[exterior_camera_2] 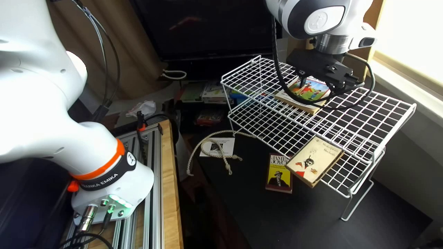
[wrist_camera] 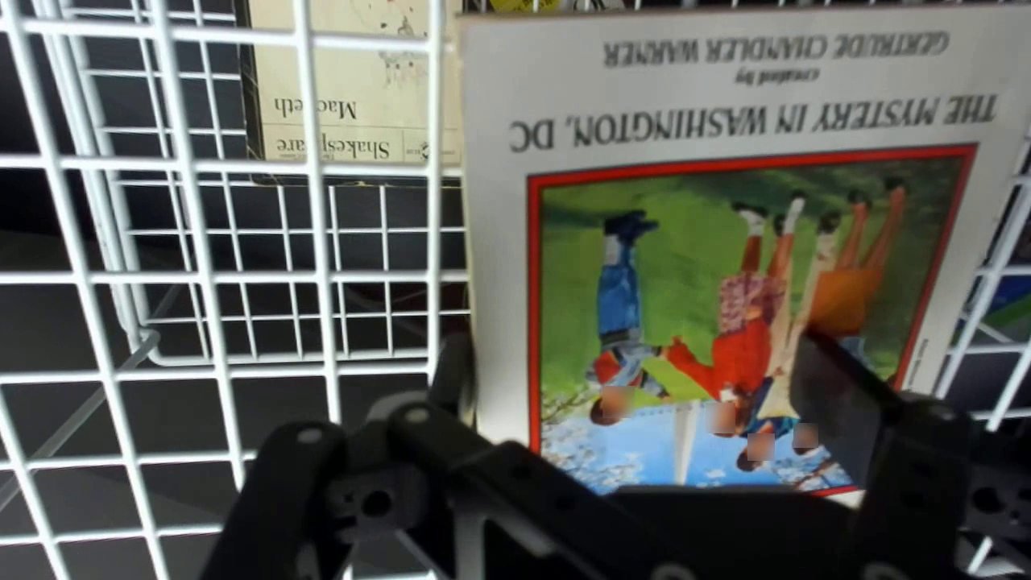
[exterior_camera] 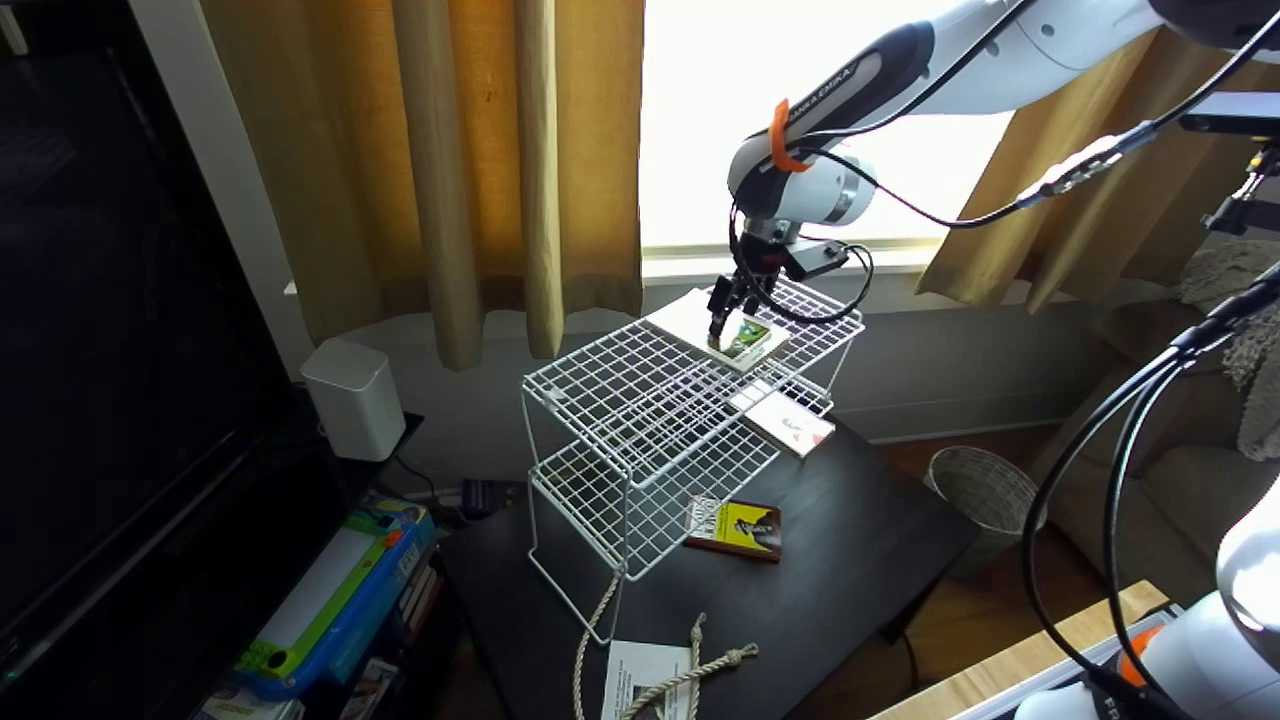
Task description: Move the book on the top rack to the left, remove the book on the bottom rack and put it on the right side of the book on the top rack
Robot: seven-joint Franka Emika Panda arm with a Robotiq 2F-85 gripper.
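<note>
In the wrist view my gripper [wrist_camera: 640,362] stands released, its two fingers [wrist_camera: 456,383] spread well apart: one just beside the left-hand edge of the book on the top rack [wrist_camera: 725,89], the other in front of its picture cover; whether either touches it, I cannot tell. Through the wires, toward the upper left, I see the book on the bottom rack [wrist_camera: 346,133], a cream-covered Macbeth. In an exterior view my arm [exterior_camera: 1040,60] reaches down in front of the bright window [exterior_camera: 720,110], and the picture book lies flat under my fingers on the top rack [exterior_camera: 527,381], bare grid on either side of it. A rope [exterior_camera: 700,674] lies on the dark table. In an exterior view a black cable [exterior_camera_2: 276,48] of mine loops in front of the picture book, while the Macbeth lies on the bottom rack [exterior_camera_2: 256,119], jutting past its near edge. Close by that, lower down, a yellow James Joyce paperback [exterior_camera_2: 278,174] rests on the table.
</note>
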